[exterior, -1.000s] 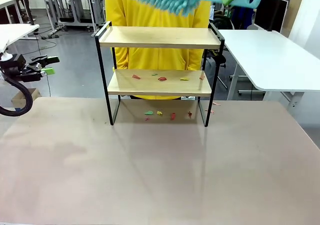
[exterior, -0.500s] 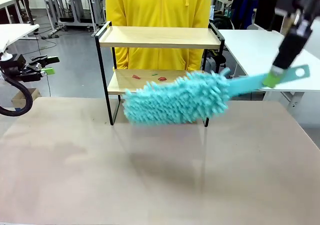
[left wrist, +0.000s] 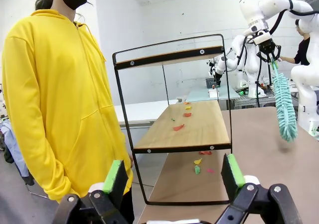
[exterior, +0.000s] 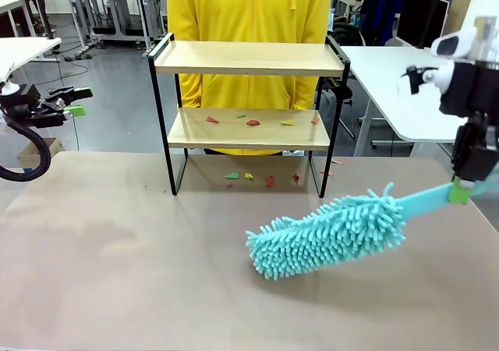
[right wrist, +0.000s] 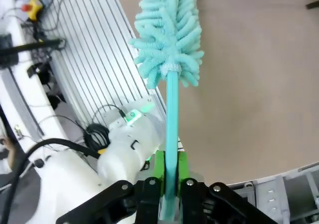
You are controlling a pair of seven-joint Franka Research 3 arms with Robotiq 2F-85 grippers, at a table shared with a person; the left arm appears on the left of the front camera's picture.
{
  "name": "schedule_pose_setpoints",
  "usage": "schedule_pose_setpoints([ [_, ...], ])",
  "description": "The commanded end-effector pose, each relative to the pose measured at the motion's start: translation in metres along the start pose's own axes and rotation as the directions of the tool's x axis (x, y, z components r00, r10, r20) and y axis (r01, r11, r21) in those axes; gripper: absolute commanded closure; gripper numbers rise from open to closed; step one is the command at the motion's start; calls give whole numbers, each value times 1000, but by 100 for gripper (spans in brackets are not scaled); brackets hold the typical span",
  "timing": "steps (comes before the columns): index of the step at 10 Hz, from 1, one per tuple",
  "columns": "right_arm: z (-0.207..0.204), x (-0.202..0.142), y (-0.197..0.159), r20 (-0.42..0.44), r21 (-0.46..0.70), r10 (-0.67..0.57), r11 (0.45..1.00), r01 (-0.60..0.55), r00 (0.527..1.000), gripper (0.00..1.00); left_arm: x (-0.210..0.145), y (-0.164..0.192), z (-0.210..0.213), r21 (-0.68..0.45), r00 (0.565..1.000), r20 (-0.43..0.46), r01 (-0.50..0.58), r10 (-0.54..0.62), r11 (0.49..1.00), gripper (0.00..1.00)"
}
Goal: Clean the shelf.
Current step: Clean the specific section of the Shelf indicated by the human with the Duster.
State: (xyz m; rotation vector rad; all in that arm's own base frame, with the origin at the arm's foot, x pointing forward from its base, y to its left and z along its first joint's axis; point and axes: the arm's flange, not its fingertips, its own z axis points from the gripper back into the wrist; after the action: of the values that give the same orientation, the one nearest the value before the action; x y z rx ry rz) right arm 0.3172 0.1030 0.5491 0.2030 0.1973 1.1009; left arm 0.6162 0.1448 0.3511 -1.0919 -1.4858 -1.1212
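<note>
Set upright at the middle of the table's point(exterior: 117, 273) far edge: the shelf point(exterior: 248, 58), two pale boards in a thin black frame. Top board bare. Strewn along the lower board, small coloured paper scraps point(exterior: 253, 122); more stray bits point(exterior: 269, 181) on the table surface underneath, between the frame's legs. Just beyond the far edge, close behind the shelf, a person point(exterior: 248, 8) in a yellow hoodie.

Clamped in the right gripper point(exterior: 461, 191) near the table's right edge: the flat handle of a teal duster point(exterior: 327, 238), jaws pinched narrow on it. Fluffy head slanting down toward the middle of the table, well short of the shelf and (as far as can be judged from its shadow) hovering just above the surface rather than resting on it. Off the left edge, the left gripper point(left wrist: 174, 176), jaws spread wide and empty, looking at the shelf end-on.

Judged light and easily shoved: thin frame, narrow feet, no load on either board. Stiff enough, yet likely to skid or tip toward the person under a firm sweep along the lower board. Best steadied, if needed, by a raised side rail or a corner upright at the left end, not by the face of a board. Best brushed gently with the soft fibres, given feather-light scraps apt to flutter away.
</note>
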Motion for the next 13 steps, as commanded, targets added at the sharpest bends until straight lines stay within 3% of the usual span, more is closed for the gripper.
schedule_pose_setpoints([
  [1,-12,-22,-1,13,-35,60,998,-59,998,87,2,-2,-1,0,1000,-3,7,-7,1000,0],
  [2,-12,-27,-1,71,34,28,999,-30,997,87,2,-2,-1,0,1000,-3,7,-7,1000,0],
  [3,-8,-8,-3,-5,-3,20,1000,-20,1000,87,2,-2,-1,0,1000,-3,7,-7,1000,0],
  [13,-8,-8,-3,-5,-3,20,1000,-20,1000,87,2,-2,-1,0,1000,-3,7,-7,1000,0],
])
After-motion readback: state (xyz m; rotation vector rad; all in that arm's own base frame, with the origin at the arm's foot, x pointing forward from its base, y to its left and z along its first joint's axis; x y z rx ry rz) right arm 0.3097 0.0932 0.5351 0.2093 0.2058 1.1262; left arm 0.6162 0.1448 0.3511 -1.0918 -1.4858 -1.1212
